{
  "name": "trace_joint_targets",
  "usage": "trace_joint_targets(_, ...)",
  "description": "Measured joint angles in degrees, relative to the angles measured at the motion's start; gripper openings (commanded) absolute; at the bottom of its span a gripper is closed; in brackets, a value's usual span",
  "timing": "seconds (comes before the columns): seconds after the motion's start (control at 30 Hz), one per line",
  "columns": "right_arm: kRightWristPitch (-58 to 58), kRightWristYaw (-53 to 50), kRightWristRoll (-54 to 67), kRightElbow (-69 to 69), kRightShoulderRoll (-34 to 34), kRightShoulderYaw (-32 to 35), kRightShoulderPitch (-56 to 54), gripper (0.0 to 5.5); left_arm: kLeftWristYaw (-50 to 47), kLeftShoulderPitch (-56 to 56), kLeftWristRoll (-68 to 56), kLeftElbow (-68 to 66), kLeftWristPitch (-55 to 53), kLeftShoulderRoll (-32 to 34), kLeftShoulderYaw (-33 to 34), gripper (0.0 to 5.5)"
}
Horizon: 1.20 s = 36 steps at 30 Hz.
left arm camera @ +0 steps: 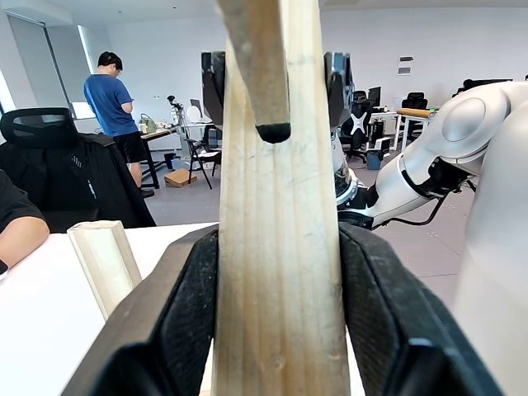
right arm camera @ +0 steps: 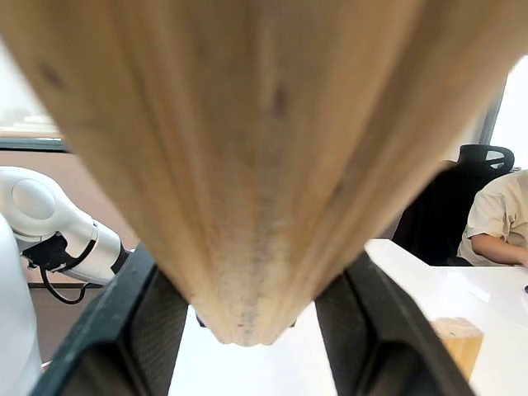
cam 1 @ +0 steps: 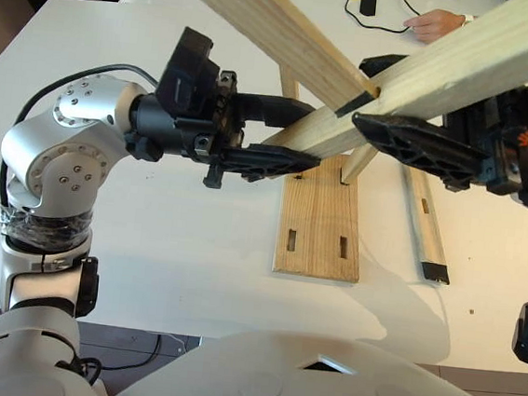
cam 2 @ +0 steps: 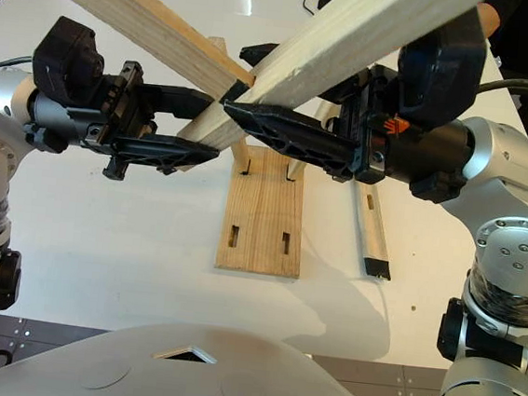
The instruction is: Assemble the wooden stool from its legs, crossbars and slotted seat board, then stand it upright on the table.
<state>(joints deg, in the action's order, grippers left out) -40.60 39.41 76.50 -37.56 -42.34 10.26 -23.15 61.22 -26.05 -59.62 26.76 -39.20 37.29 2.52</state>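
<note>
While the slotted seat board (cam 1: 320, 224) lies flat on the white table (cam 1: 178, 218), the humanoid holds two parts in the air above it. The left gripper (cam 1: 312, 135) is clamped on the low end of a long wooden leg (cam 1: 464, 58), its fingers pressed to both faces in the left wrist view. The right gripper (cam 2: 240, 81) closes around the same leg farther up, just where a crossbar meets it. That crossbar's dark-tipped end sits at a notch, and the pair forms a T. Whether the joint is fully home cannot be told.

At the board's far end one slim stick (cam 1: 360, 162) and a second stick (cam 1: 289, 81) rise by the far pair of slots, their feet visible below the grippers. The near pair of slots is open. A slotted leg (cam 1: 427, 228) lies loose on the table just to the right of the board, apart from everything held.

On this evidence the job looks to be in its early-to-middle stretch. A leg and a crossbar are being mated, while fitting the loose leg, joining frame to seat and standing the stool upright are all left to do.

The tabletop is smooth, white and glossy, with a black cable (cam 1: 374, 23) near its far edge. Beyond it the wrist views show an open-plan office, a black office chair (right arm camera: 483, 157) drawn up at the table.
</note>
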Motion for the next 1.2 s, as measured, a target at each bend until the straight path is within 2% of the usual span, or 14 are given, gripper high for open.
trace_joint_targets(0.27,0.65,0.87,-0.27,0.42,-0.66,0.57,0.80,2.06,0.13,-0.31,1.67,-0.57,0.40,-0.90,-0.67,2.04)
trace_joint_targets(0.3,0.49,0.68,-0.27,0.62,-0.77,0.67,0.80,2.05,0.45,-0.24,2.70,-0.75,1.38,-0.85,-1.16,2.40)
trace_joint_targets(0.5,0.33,-0.92,-0.07,4.33,-2.01,4.89,-1.45,2.02,1.83,5.84,14.58,-7.13,6.24,1.81,-4.76,3.18)
trace_joint_targets(0.7,-0.29,0.62,-0.35,6.78,-5.72,8.51,-1.51,2.02,3.14,12.18,19.19,-6.45,10.65,3.04,-4.56,3.26)
trace_joint_targets(0.93,-4.82,12.08,-2.29,5.91,-13.09,14.49,11.83,2.02,4.27,19.44,31.56,-9.01,19.89,5.02,-8.36,3.26)
trace_joint_targets(1.07,-5.11,18.94,-7.43,2.46,-14.43,14.57,22.47,2.02,4.93,21.59,35.05,-11.04,22.38,5.48,-9.63,3.26)
trace_joint_targets(1.2,-3.70,20.95,-11.93,1.47,-14.19,12.67,25.23,2.02,6.48,21.20,35.63,-13.09,23.19,6.22,-9.57,3.26)
